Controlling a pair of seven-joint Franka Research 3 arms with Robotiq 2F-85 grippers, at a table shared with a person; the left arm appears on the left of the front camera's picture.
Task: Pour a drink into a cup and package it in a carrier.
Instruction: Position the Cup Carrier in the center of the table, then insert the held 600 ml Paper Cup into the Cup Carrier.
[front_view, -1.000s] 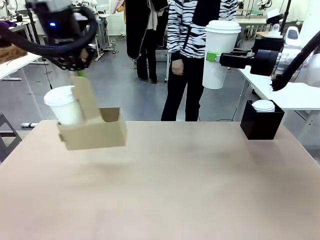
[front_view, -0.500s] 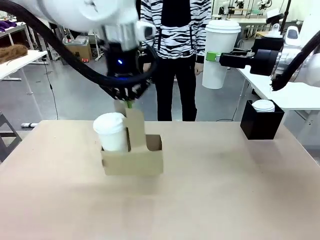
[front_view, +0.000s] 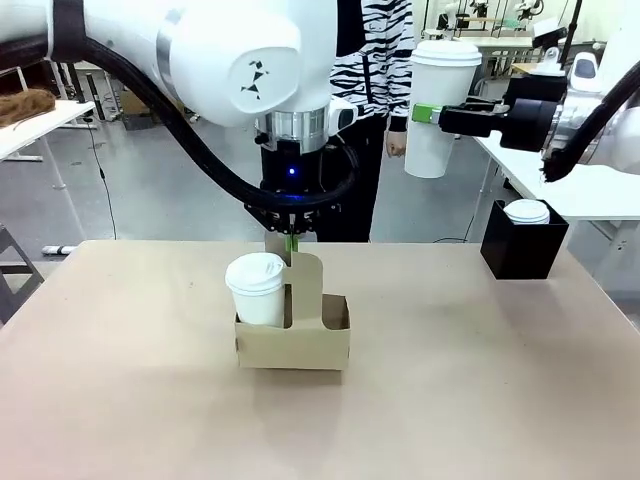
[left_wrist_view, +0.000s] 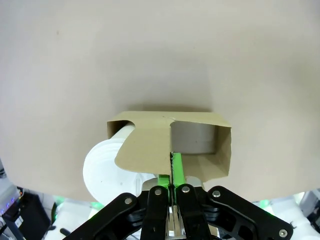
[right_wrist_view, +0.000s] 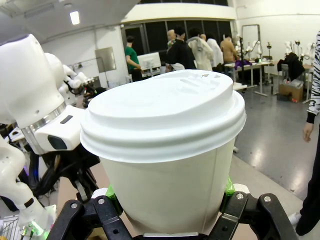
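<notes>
The tan cardboard two-slot carrier (front_view: 293, 340) is hanging just over the middle of the bench (front_view: 450, 400), with a short white lidded cup (front_view: 257, 290) filling one slot. The left gripper (front_view: 290, 243) is pinching its upright handle, the arm pointing straight down. Farther back, the right gripper (front_view: 428, 114) is reaching sideways, squeezing the tall white lidded paper cup (front_view: 437, 105) high in the air. Packing looks under way; next, that cup needs lowering upright into the empty slot.
</notes>
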